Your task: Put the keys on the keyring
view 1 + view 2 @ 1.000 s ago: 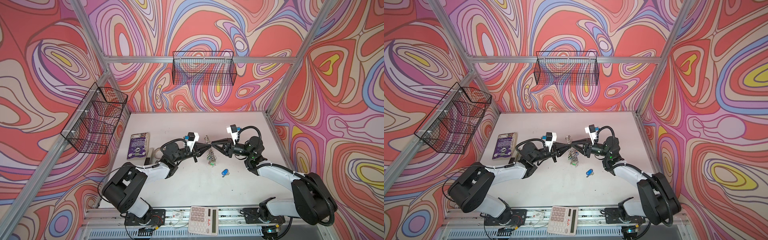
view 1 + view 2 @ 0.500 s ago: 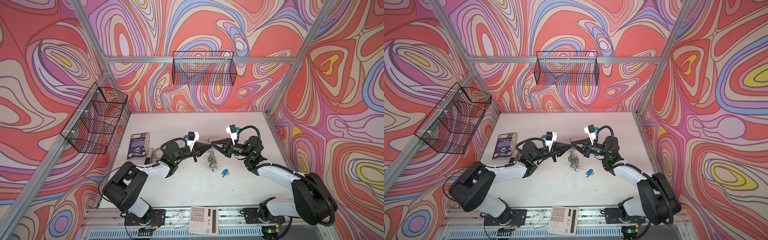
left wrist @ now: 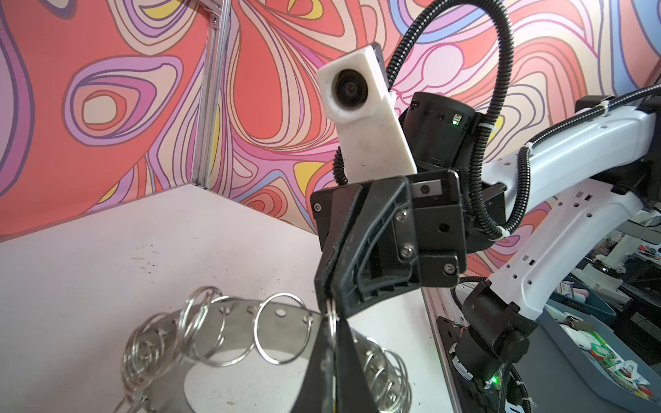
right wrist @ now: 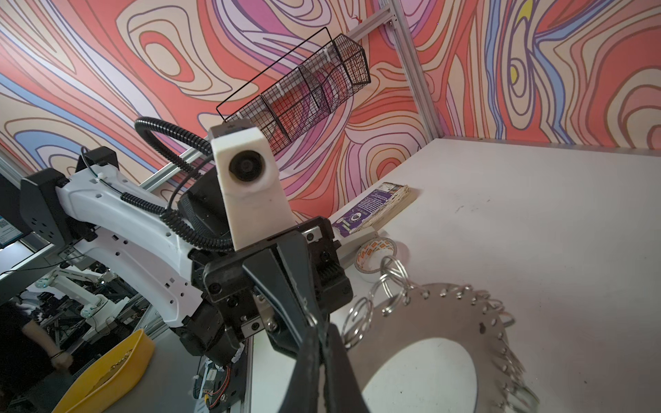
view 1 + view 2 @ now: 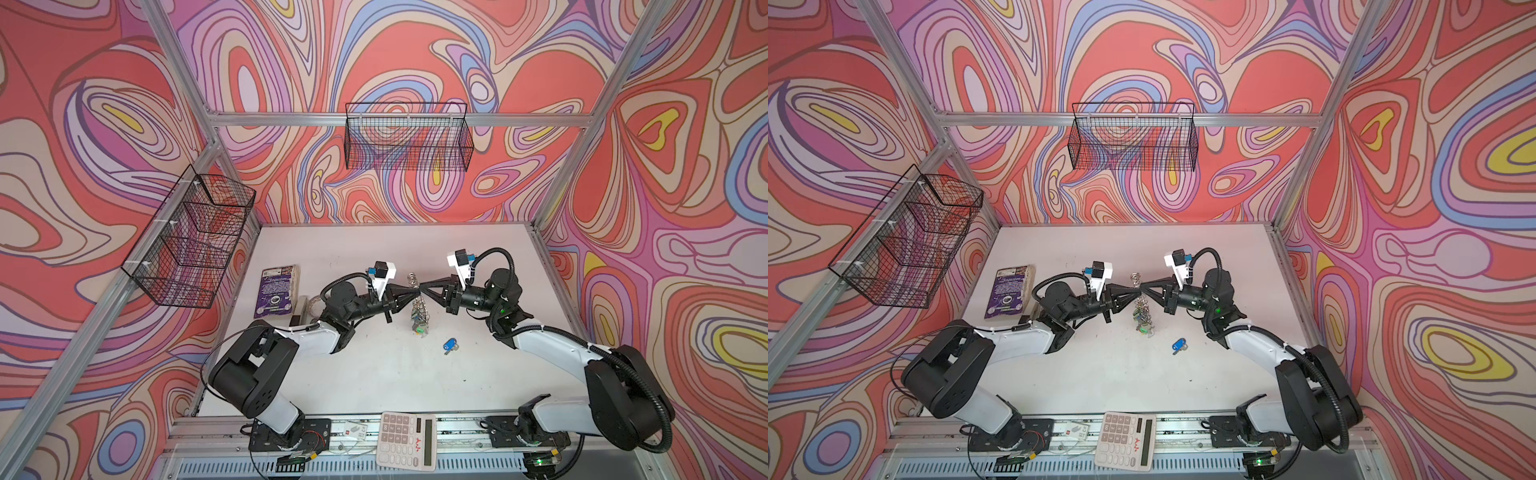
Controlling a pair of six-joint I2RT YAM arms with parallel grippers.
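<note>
Over the last second the right hand (image 5: 423, 286) has drawn its jaws fully together, while the left hand (image 5: 414, 292) has stayed clamped. The two hands meet tip to tip above the worktop (image 5: 374, 374).

Between the tips they pinch the rim of the keyring (image 4: 429, 314), a flat grey disc with a wide round hole. It is held off the worktop and stands on edge in both top views. In the left wrist view the right hand's fingertips (image 3: 327, 304) close on a thin wire ring at that rim. Whether either hand also grips the plate itself cannot be told.

Small split rings (image 3: 141, 352) crowd the rim on both sides of the grip. Straight below the hands a bunch of keys (image 5: 419, 326) dangles from the keyring, one with a green tag, and its lowest part is close to the worktop.

Further out, on the right hand's side and nearer the arm bases, a blue-tagged key (image 5: 449, 345) lies loose on the worktop, apart from the bunch. Behind the left hand, beside its arm, sit a tape roll (image 4: 379, 257) and a purple booklet (image 5: 276, 291). A calculator (image 5: 407, 440) rests on the front rail between the arm bases, well away from both hands.
</note>
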